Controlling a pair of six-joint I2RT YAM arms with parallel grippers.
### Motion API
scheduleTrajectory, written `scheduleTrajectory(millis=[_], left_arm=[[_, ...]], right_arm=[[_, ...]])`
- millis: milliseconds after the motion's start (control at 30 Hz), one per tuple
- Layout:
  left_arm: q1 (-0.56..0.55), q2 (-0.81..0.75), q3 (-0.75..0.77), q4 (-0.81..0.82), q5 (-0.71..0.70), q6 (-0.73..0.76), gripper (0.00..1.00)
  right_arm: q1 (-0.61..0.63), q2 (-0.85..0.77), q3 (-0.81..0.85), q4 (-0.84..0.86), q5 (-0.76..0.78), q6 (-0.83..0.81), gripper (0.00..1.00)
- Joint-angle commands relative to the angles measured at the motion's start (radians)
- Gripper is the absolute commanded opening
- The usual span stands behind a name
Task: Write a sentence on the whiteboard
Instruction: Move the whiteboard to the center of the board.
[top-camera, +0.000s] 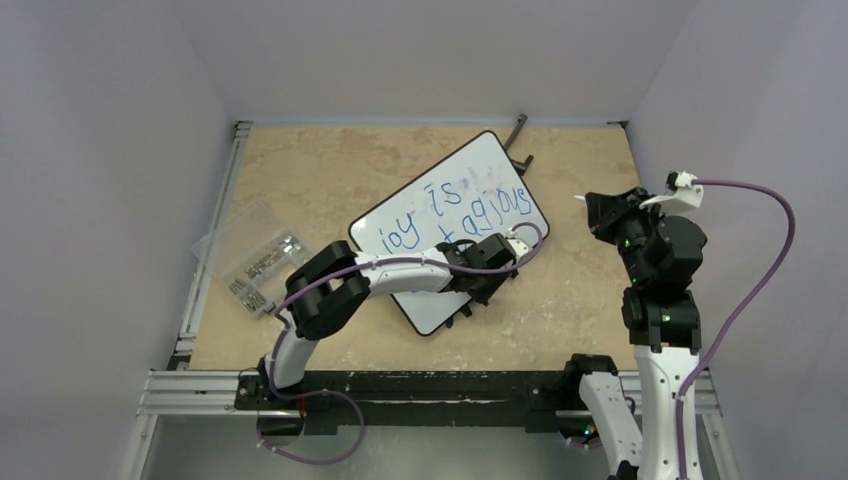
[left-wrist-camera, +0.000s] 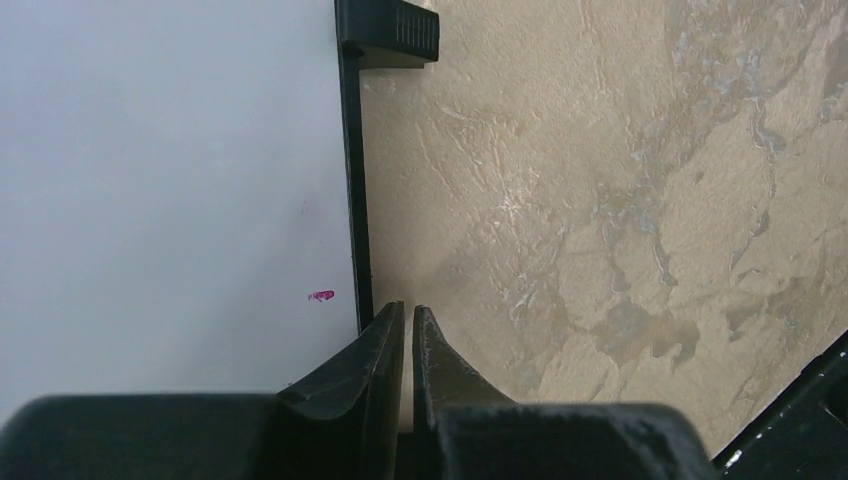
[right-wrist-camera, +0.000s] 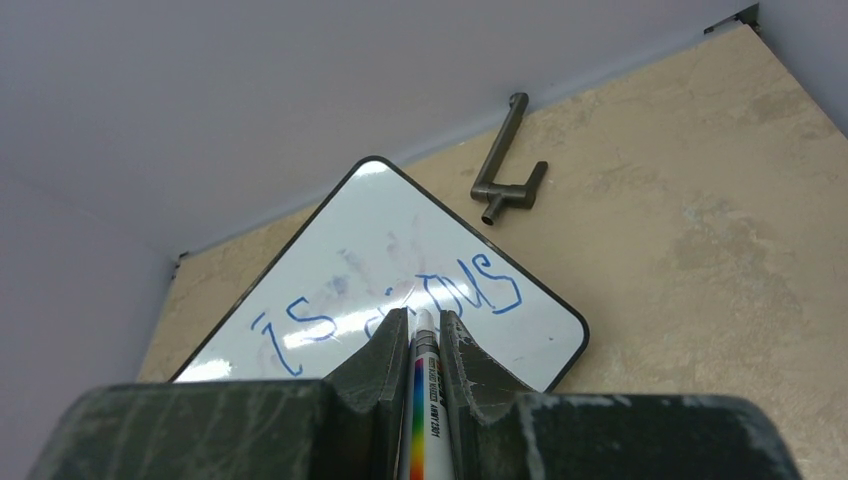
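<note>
One whiteboard (top-camera: 480, 160) lies flat near the middle of the desk (top-camera: 330, 170), turned at a diagonal so one rounded corner points to the far wall. The sentence (top-camera: 455, 210) is written on it in blue in two lines. The upper line reads "joy is". Of the lower line "tagious" shows, and its start is hidden under the left arm (top-camera: 400, 272). That arm reaches across the board's near corner. In the left wrist view its jaws are closed to a thin slit with nothing between them. They sit over bare desk just beside the board's black frame (left-wrist-camera: 352, 200), and one black stand foot (left-wrist-camera: 390, 30) shows on that side and one small pink mark (left-wrist-camera: 320, 296) on the board's white face. The right arm (top-camera: 655, 250) stands to the right of the board, well apart from it. Its jaws are closed on one white marker (right-wrist-camera: 425, 400) with a rainbow-striped label, the tip aimed toward the board. Faint purple smudges (right-wrist-camera: 370, 250) sit above the blue letters. One clear bag of small metal parts (top-camera: 255, 260) lies at the desk's left edge, and one dark metal bracket (top-camera: 520, 140) lies by the far wall.
</note>
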Motion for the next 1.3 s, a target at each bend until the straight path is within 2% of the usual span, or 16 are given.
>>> scheduleTrajectory(millis=[0,367,700,867,1100,1267], left_arm=[[0.045,-0.011,-0.014,0.014,-0.038,0.037,0.08],[0.146,-0.040,-0.078,0.050,-0.028,0.063,0.07],[0.156,-0.069,-0.096,0.048,-0.025,0.069,0.08],[0.145,-0.118,-0.121,0.041,-0.025,0.056,0.14],[0.091,-0.185,-0.133,-0.032,-0.089,0.015,0.32],[0.058,-0.239,-0.164,-0.089,-0.143,-0.068,0.37]], right_arm=[[0.002,0.002,0.032,0.012,-0.006,-0.003,0.00],[0.001,0.017,0.023,0.029,-0.004,0.002,0.00],[0.001,0.014,0.016,0.030,-0.009,0.007,0.00],[0.001,0.008,0.010,0.033,-0.019,0.008,0.00],[0.002,-0.003,0.005,0.034,-0.027,0.008,0.00],[0.001,-0.014,0.001,0.030,-0.033,0.011,0.00]])
